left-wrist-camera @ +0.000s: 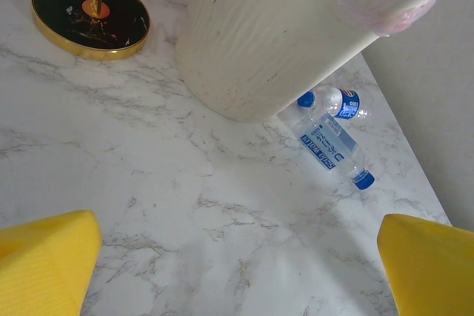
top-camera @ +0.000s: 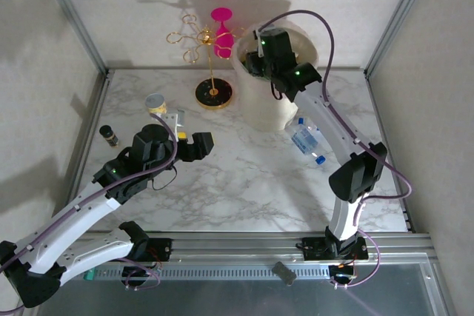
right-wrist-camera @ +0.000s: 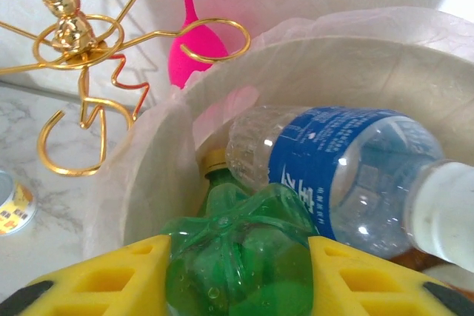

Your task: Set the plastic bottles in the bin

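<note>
Two loose plastic bottles lay on the tabletop [left-wrist-camera: 148, 183] at the foot of the bin [left-wrist-camera: 274, 42]: the nearer bottle [left-wrist-camera: 326, 143] and the farther bottle [left-wrist-camera: 335, 101], both clear, blue-labelled and blue-capped, the farther one partly tucked behind the bin's base. One green bottle [right-wrist-camera: 233, 220] was pinched between the yellow fingers of the right gripper [right-wrist-camera: 238, 279], over the bin's open mouth; beneath it, inside, were a blue-labelled bottle [right-wrist-camera: 333, 175] and a yellow-capped bottle [right-wrist-camera: 215, 158]. The left gripper [left-wrist-camera: 237, 271] was spread wide and empty, over bare marble, facing the bin.

Hazards, as judged: the contents sat high, so a released green bottle might strike the blue-labelled bottle and roll over the rim; the loose film at the rim might snag it; a low right gripper might nudge the bin onto the two loose bottles.

Surroundings: gold wire stand [top-camera: 214, 92] just beside the bin, carrying a pink glass [top-camera: 221, 35], likely to topple if brushed; cup [top-camera: 155, 101] and dark vial [top-camera: 109, 135] on the left, well apart from the bottles. Obstructions: the bin partly screened the loose bottles from the left gripper; the right forearm passed above them.
</note>
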You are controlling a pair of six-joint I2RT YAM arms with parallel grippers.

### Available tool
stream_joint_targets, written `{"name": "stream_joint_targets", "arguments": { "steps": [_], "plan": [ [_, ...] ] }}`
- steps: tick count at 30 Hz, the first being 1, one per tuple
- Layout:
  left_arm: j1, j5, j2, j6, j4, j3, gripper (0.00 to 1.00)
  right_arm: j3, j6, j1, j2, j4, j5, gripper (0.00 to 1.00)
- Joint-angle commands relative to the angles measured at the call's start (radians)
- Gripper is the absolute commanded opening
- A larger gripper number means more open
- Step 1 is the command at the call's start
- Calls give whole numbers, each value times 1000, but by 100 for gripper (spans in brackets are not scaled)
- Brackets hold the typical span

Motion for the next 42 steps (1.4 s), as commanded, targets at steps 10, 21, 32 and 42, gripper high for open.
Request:
{"name": "stream_joint_targets", "arguments": {
  "steps": [10, 21, 32, 42],
  "plan": [
    [11, 12, -49, 12, -19, 15, 97, 84, 24, -13, -33, -52, -92, 70],
    [-13, 186, -68, -50, 114, -32, 96, -287, 176, -31, -444, 90, -78, 90],
    [-101, 121, 52, -134, 226, -169, 95, -887, 340, -84, -877, 159, 140, 87],
    [-46, 176, 160, -185, 338, -280, 96, -1221, 427, -242, -817, 246, -54, 88]
  ]
}}
